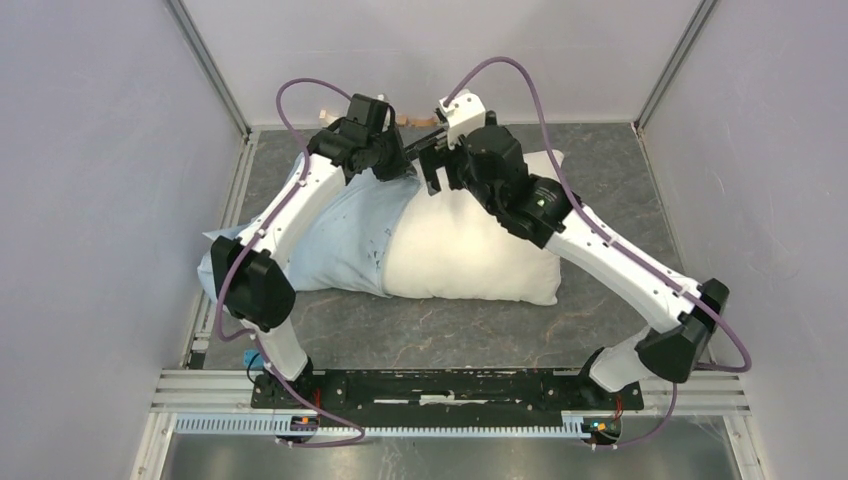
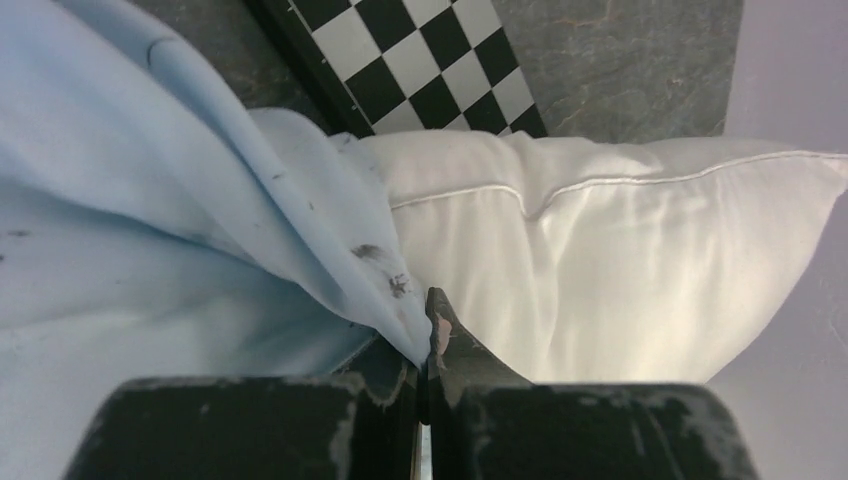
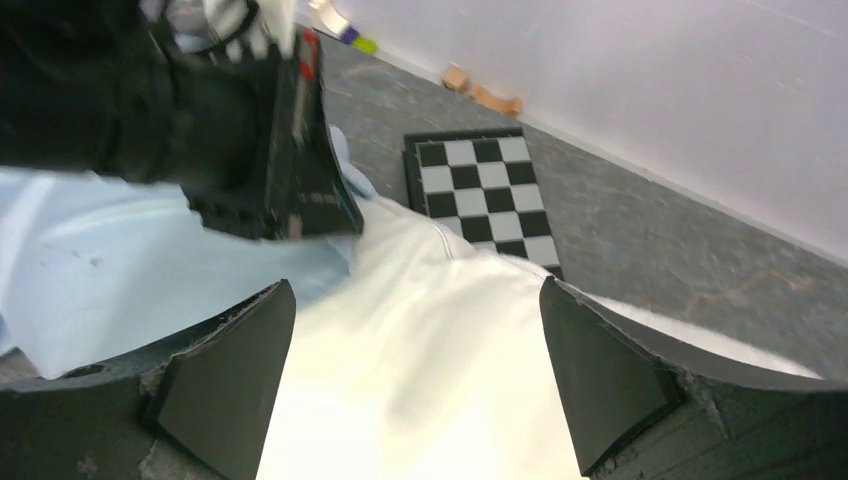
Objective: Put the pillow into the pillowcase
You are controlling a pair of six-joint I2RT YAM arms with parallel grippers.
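Observation:
The cream-white pillow (image 1: 470, 255) lies across the middle of the table, its left part inside the light-blue pillowcase (image 1: 340, 235). My left gripper (image 1: 408, 165) is shut on the pillowcase's open edge at the pillow's far side; in the left wrist view the blue cloth (image 2: 250, 230) is pinched between the closed fingers (image 2: 432, 330), with the pillow (image 2: 600, 260) just to the right. My right gripper (image 1: 436, 172) hovers right beside it, over the pillow's far edge. Its fingers (image 3: 235, 370) stand wide open above the pillow (image 3: 420, 380), holding nothing.
A black-and-white checkerboard panel (image 3: 485, 195) lies on the grey table behind the pillow, also visible as the checkerboard (image 2: 420, 60) in the left wrist view. Small wooden blocks (image 3: 480, 90) sit by the back wall. White walls enclose the table on three sides.

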